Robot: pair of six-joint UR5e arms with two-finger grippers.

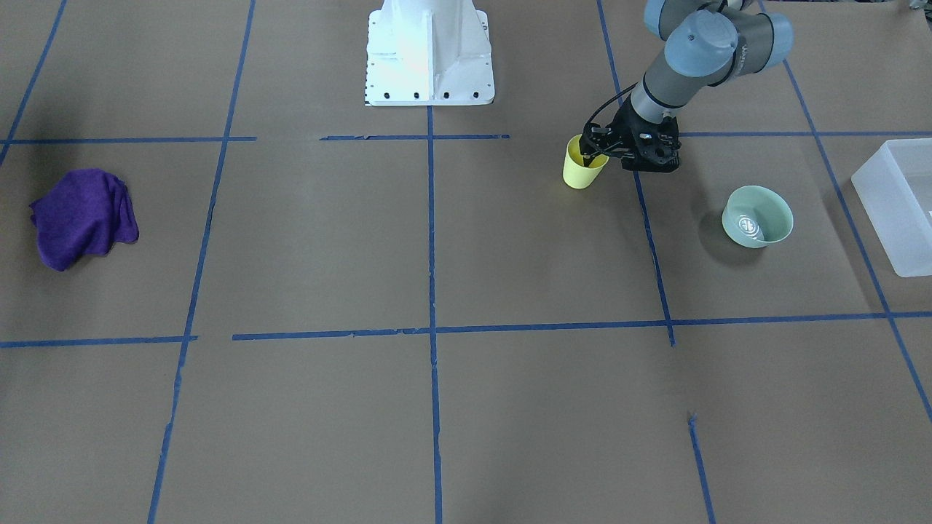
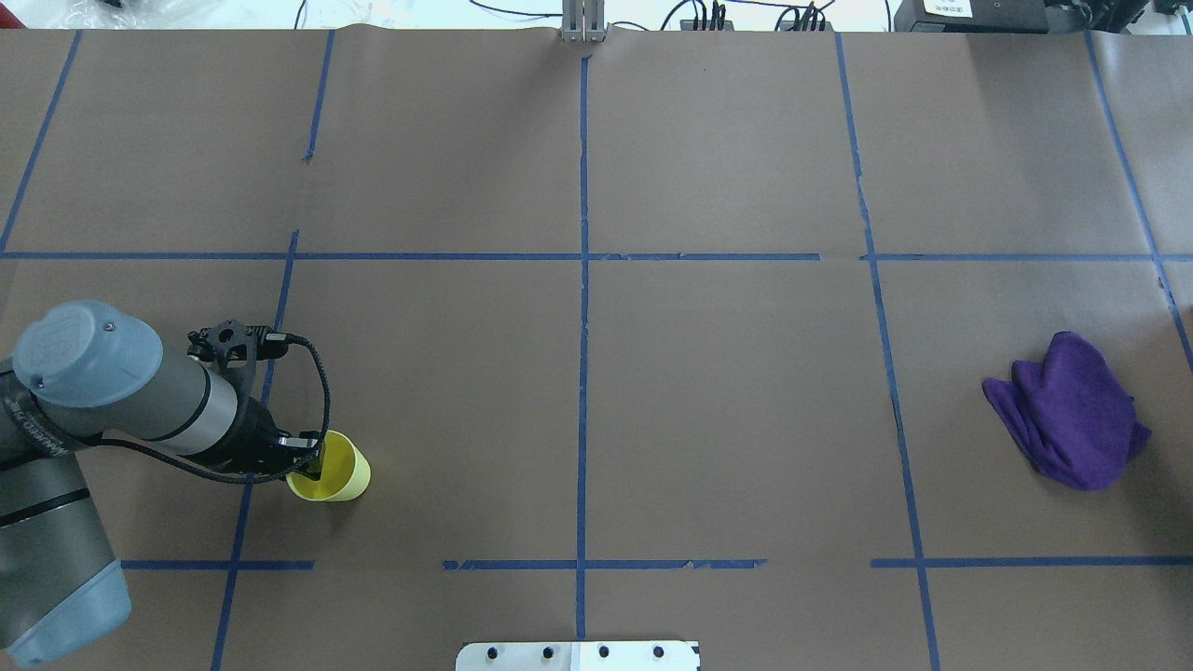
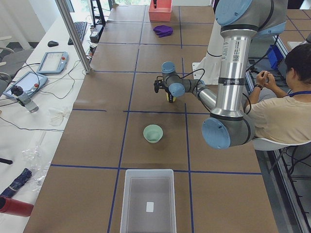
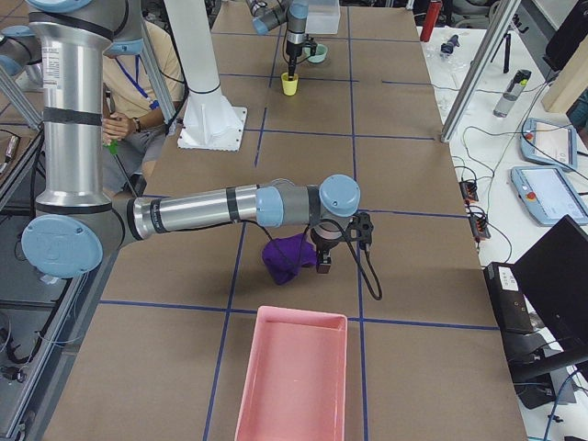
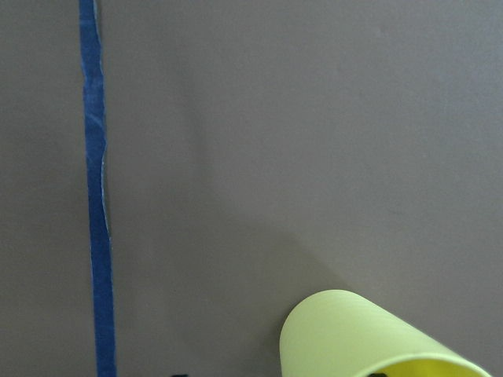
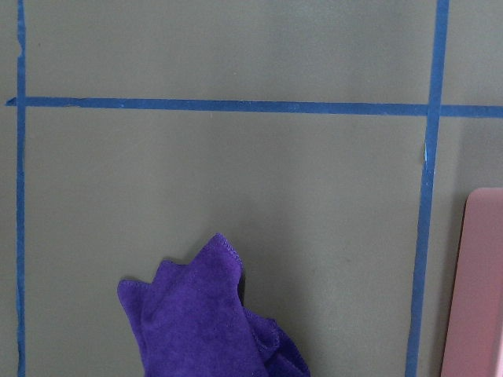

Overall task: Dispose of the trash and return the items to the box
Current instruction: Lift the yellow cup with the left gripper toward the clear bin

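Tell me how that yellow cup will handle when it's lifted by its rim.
The yellow cup looks like thin plastic, so it is probably light. With the left gripper straddling one wall, it may swing or tilt when raised. Its tapered, narrow base likely tips easily if nudged.

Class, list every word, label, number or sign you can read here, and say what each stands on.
Nothing reads clearly.
Lettering on the left arm: blurred.
Sticker on that arm's upright tube: too small.
White label in the box: too small.
Emblem inside the bowl: blurred.
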